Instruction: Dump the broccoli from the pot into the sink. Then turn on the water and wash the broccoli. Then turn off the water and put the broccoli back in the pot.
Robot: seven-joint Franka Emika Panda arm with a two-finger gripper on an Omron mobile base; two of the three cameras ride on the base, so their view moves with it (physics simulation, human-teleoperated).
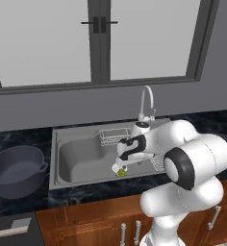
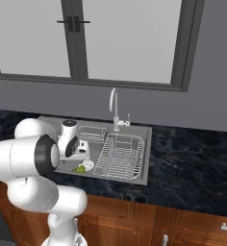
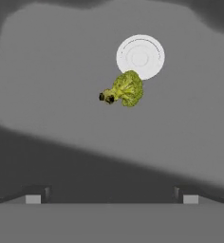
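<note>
Hand (image 3: 111,198): fingers spread wide and empty, poised over the sink (image 1: 69,161) above the broccoli (image 3: 125,89), probably lined up to pick it up for its return to the pot (image 1: 17,170). Broccoli: lying on the sink floor, touching the near edge of the drain (image 3: 140,56); pot: on the worktop (image 1: 19,139) left of the sink, seemingly empty. Faucet (image 1: 147,102): no stream visible, lever too small to read; the hand's fingertips show just above the broccoli in the left base view.

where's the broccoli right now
The broccoli lies on the floor of the sink, right beside the round white drain, near the front wall in the left base view, with the open gripper above it.
</note>
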